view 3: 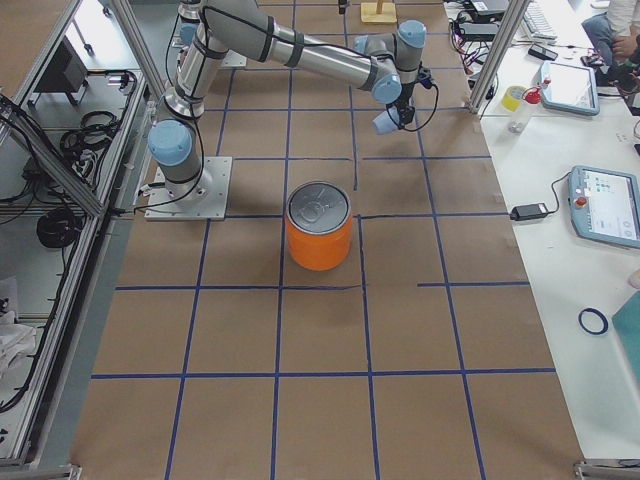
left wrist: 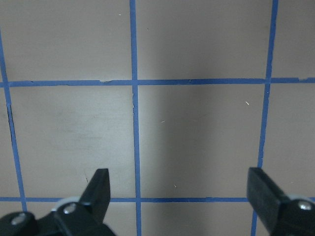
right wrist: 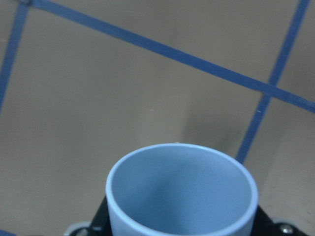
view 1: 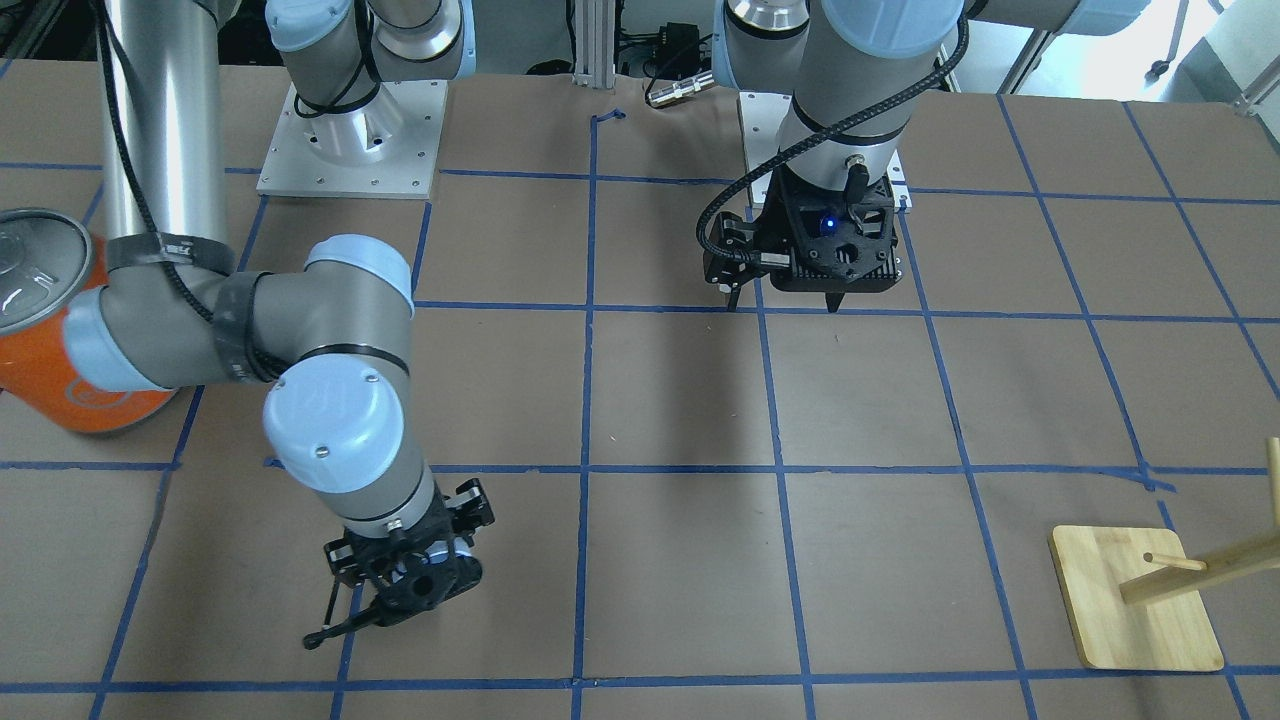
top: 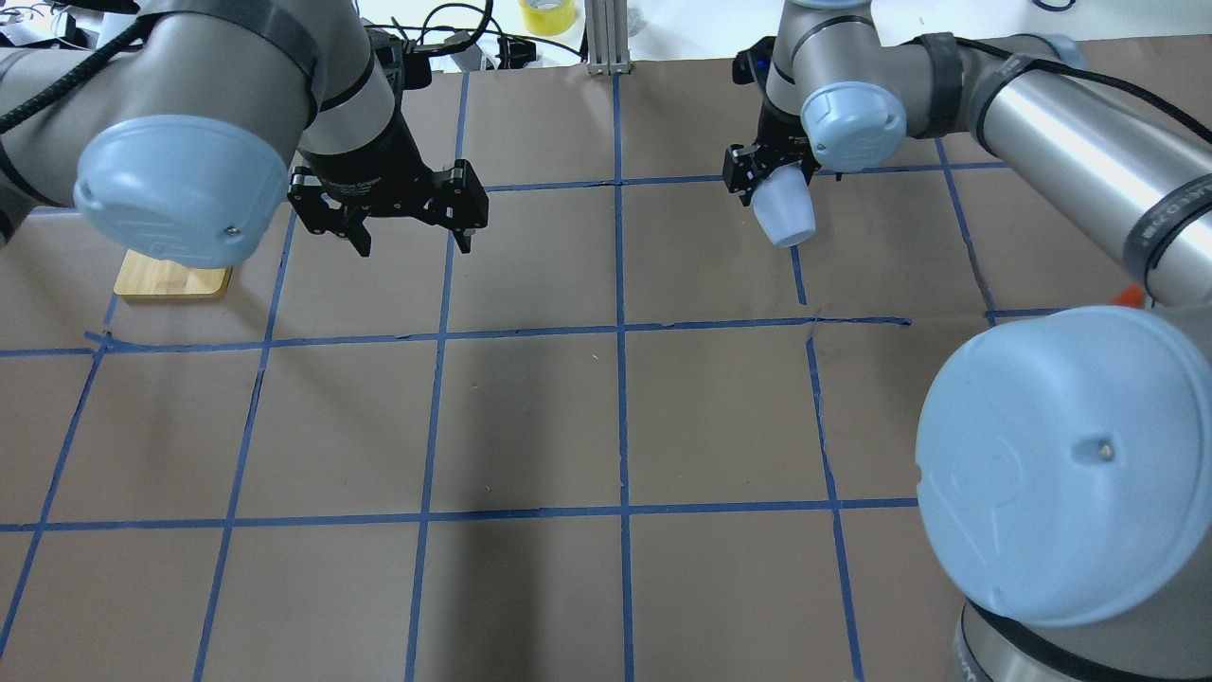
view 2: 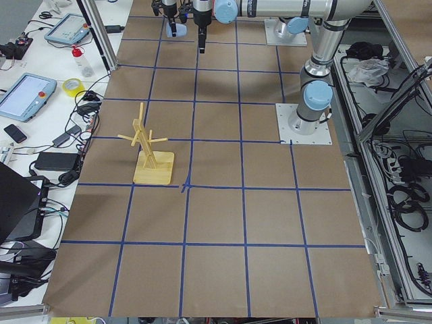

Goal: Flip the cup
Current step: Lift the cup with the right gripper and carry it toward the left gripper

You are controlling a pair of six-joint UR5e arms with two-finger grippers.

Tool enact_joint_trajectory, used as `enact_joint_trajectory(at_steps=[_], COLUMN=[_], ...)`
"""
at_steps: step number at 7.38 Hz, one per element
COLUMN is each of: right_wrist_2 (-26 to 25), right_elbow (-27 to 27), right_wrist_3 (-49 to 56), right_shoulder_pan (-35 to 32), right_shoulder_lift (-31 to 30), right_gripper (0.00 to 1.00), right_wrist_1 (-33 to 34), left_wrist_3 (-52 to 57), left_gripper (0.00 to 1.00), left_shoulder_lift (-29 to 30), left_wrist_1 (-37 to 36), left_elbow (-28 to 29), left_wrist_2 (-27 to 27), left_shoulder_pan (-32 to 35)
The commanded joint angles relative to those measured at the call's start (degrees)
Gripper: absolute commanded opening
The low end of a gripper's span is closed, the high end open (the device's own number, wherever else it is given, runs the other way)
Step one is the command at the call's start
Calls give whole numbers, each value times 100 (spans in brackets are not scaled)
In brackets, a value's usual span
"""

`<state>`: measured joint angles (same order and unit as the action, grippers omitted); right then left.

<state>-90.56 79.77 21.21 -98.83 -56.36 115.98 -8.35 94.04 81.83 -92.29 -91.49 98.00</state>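
The cup (top: 786, 213) is a small pale blue tumbler held in my right gripper (top: 772, 182), which is shut on its narrow lower part. It hangs tilted above the table, with its wide rim pointing up toward the gripper. In the right wrist view its open mouth (right wrist: 182, 191) faces the camera over the brown table. It also shows in the exterior right view (view 3: 384, 121). In the front view my right gripper (view 1: 410, 585) hides most of it. My left gripper (top: 388, 216) is open and empty above the table, with its fingertips (left wrist: 98, 187) far apart.
A big orange can (view 3: 320, 240) with a silver lid stands near the right arm's base side (view 1: 60, 385). A wooden peg stand on a bamboo base (view 1: 1135, 610) sits on the left arm's side (top: 173, 281). Blue tape lines grid the brown table.
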Motion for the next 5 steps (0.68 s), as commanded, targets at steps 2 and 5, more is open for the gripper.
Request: enact_joint_trajectory(at_steps=[2,5], right_wrist_2=[-49,-15], right_elbow=[12,-5], right_wrist_3=[1110,1773], right_shoulder_pan=[-593,-611], right_shoulder_lift=[-68,-217], right_gripper=[0,0], right_wrist_1=[-126,-471], left_wrist_3=[0,9], left_gripper=[100,100], left_shoulder_lift=[0,-9], left_wrist_1=[0,0], left_elbow=[0,0], left_wrist_2=[0,0], left_shoulder_pan=[0,0])
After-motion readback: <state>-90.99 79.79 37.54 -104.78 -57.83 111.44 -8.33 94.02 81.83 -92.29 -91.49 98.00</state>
